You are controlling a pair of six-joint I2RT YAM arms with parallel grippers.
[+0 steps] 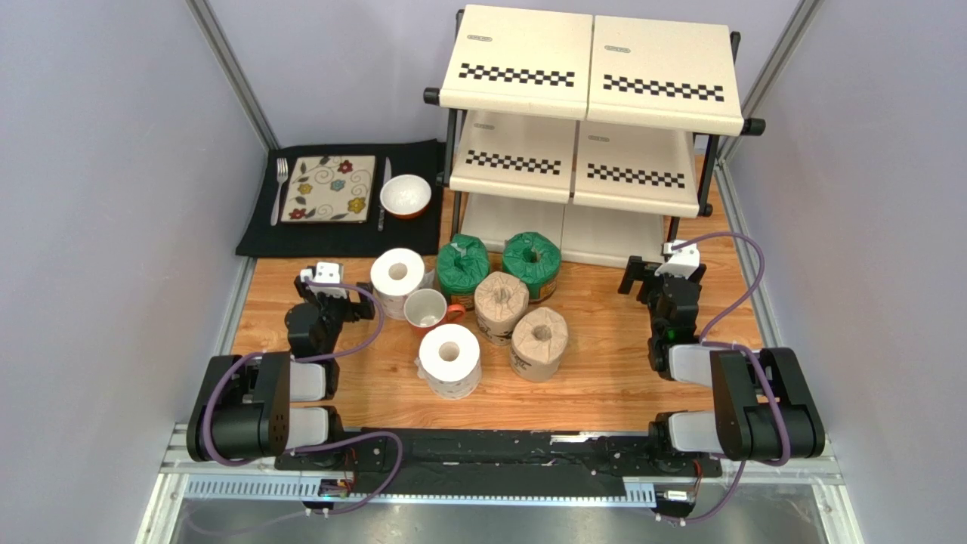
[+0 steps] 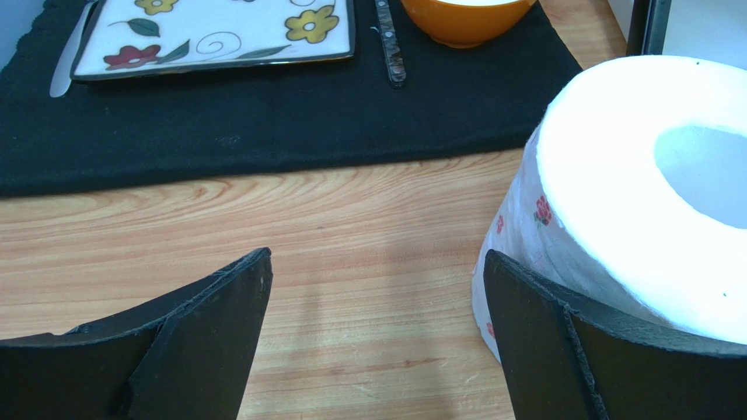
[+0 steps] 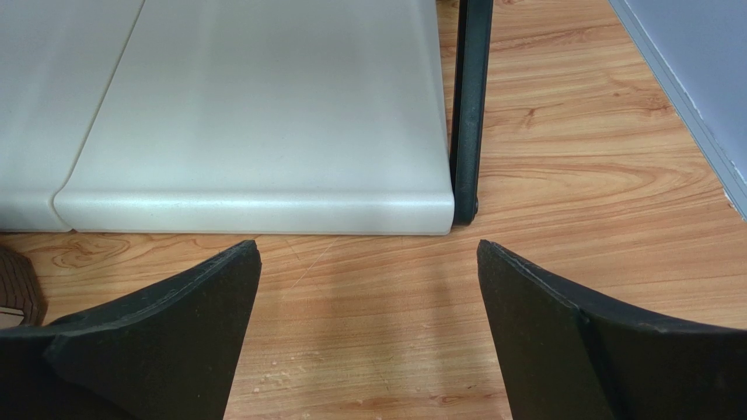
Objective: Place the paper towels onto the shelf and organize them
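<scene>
Six paper towel rolls stand on the wooden table: two white (image 1: 397, 277) (image 1: 450, 359), two green (image 1: 462, 264) (image 1: 531, 262) and two tan (image 1: 501, 304) (image 1: 540, 342). The three-tier shelf (image 1: 590, 68) stands behind them, all tiers bare. My left gripper (image 1: 319, 279) is open and empty, just left of the far white roll, which fills the right of the left wrist view (image 2: 631, 192). My right gripper (image 1: 655, 272) is open and empty in front of the shelf's bottom panel (image 3: 263, 131) and right leg (image 3: 469, 105).
A black placemat (image 1: 341, 232) at the back left holds a floral plate (image 1: 329, 188), fork (image 1: 279, 187), knife (image 1: 385, 193) and a small bowl (image 1: 405, 196). A white-and-orange mug (image 1: 427, 307) sits among the rolls. Grey walls close in both sides.
</scene>
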